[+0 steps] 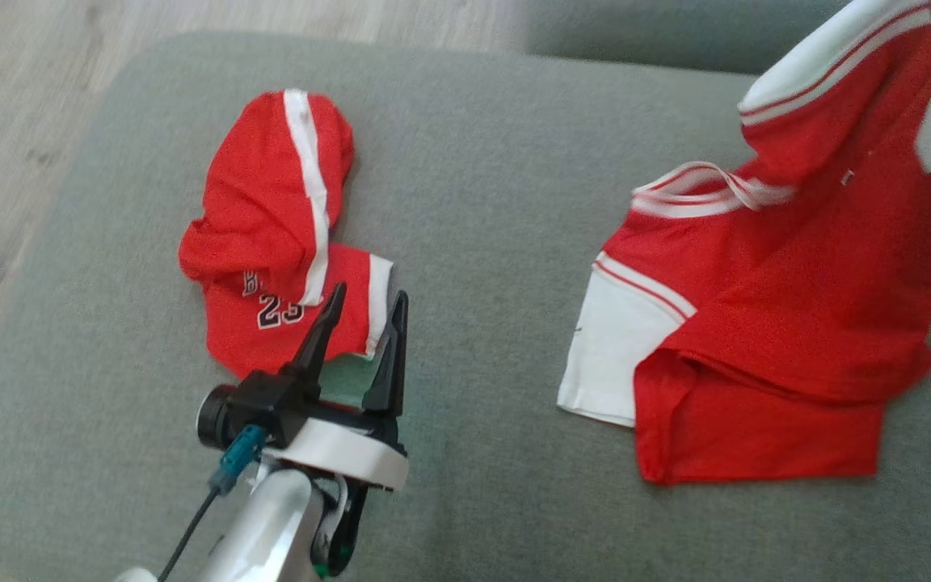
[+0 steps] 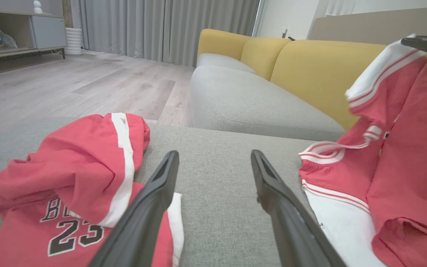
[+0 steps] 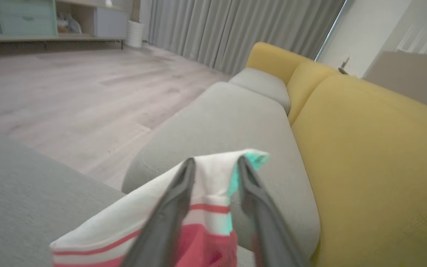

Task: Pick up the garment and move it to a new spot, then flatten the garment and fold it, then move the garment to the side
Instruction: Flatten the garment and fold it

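On the right of the grey cushion, the red jersey is hanging by its white striped band, with its lower part resting on the cushion. Right jaws are standing part-way apart w/ the band between them (grip vs. release: cannot tell). Left jaws are gaping wide, empty, at the edge of the crumpled shorts. Fabric is looking light, limp and prob. slippery, so pinching the banded edges near the corners is recommended.

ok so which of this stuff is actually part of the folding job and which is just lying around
In the job:
red jersey, its white edge raised between the jaws of the right gripper
left gripper, jaws open
grey cushion it lies on

Lying about:
crumpled red number 23 garment, not gripped
yellow sofa
shelf unit
curtains
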